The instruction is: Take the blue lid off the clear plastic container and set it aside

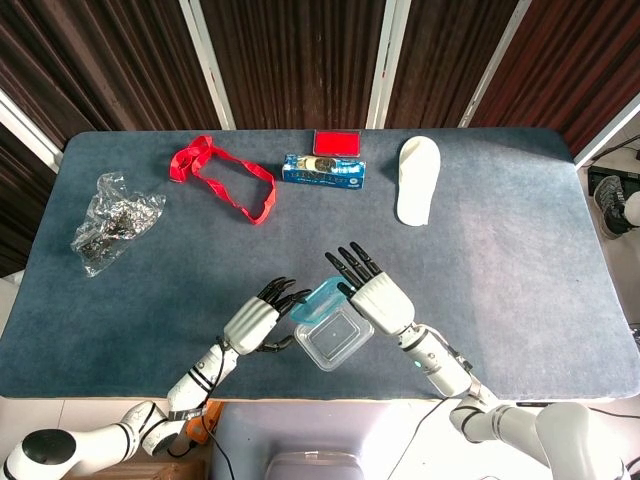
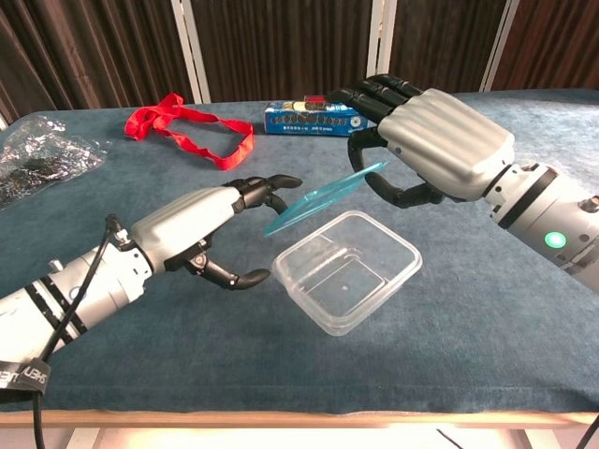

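Observation:
The blue lid [image 1: 316,298] [image 2: 324,196] hangs tilted in the air, clear of the container, pinched at its right edge by my right hand [image 1: 374,291] [image 2: 442,146]. The clear plastic container [image 1: 335,341] [image 2: 348,272] sits uncovered and flat on the table, just below the lid. My left hand [image 1: 257,319] [image 2: 200,230] hovers to the left of the container with its fingers apart and nothing in them. Its fingertips [image 2: 277,181] are close to the lid's low left end; I cannot tell whether they touch it.
Along the far side of the blue table [image 1: 500,280] lie a red ribbon [image 1: 226,176], a blue box [image 1: 326,171] with a red box [image 1: 338,142] behind it, and a white slipper [image 1: 418,180]. A crumpled plastic bag [image 1: 114,220] lies far left.

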`<control>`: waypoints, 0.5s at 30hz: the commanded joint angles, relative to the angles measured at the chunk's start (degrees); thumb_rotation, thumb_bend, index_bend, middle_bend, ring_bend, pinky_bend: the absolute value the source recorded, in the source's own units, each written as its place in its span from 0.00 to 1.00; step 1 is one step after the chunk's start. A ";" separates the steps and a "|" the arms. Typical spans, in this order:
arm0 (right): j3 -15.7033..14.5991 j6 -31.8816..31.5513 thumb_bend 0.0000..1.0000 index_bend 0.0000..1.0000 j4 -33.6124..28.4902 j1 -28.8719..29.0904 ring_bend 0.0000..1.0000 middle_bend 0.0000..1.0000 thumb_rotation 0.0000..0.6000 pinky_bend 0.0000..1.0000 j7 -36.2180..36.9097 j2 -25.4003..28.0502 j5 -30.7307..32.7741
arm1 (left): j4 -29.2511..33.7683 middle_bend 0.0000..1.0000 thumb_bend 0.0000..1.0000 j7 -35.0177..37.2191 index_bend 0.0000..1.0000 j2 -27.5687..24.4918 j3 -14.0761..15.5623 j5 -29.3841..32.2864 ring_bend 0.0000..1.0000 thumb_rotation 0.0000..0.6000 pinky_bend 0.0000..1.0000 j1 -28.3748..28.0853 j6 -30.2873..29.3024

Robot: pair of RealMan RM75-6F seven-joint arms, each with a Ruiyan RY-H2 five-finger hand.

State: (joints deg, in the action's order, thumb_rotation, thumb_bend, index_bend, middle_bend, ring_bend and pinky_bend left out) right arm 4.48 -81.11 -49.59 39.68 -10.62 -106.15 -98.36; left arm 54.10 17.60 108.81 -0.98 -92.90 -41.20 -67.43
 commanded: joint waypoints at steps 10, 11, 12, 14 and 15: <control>2.41 -2.25 0.62 0.78 -1.12 0.22 0.00 0.18 1.00 0.00 -1.39 2.25 1.04 | 2.73 0.20 0.31 -0.41 0.00 -3.17 -0.59 -0.50 0.00 1.00 0.04 0.72 -2.90; 2.56 -2.42 0.62 0.78 -1.17 0.15 0.00 0.18 1.00 0.00 -1.52 2.88 1.13 | 3.42 0.19 0.31 -0.45 0.00 -3.84 -0.55 -0.75 0.00 1.00 0.05 0.91 -3.55; 2.78 -2.67 0.62 0.78 -1.20 -0.02 0.00 0.18 1.00 0.00 -1.60 3.94 1.31 | 4.43 0.19 0.31 -0.62 0.00 -4.81 -0.50 -1.14 0.00 1.00 0.05 1.22 -4.60; 2.97 -2.87 0.62 0.78 -1.24 -0.33 0.00 0.18 1.00 0.00 -1.57 5.53 1.59 | 6.00 0.19 0.31 -0.99 0.00 -6.29 -0.44 -1.63 0.00 1.00 0.06 1.75 -6.11; 3.13 -2.96 0.63 0.78 -1.20 -0.59 0.00 0.18 1.00 0.00 -1.50 6.33 1.89 | 6.75 0.19 0.31 -1.22 0.00 -7.05 -0.49 -1.82 0.00 1.00 0.06 2.04 -6.91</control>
State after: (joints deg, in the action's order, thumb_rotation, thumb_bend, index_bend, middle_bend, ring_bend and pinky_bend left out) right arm 7.25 -83.73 -50.75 39.48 -12.06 -101.07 -96.92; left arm 59.54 16.79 103.05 -1.52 -94.14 -39.76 -73.08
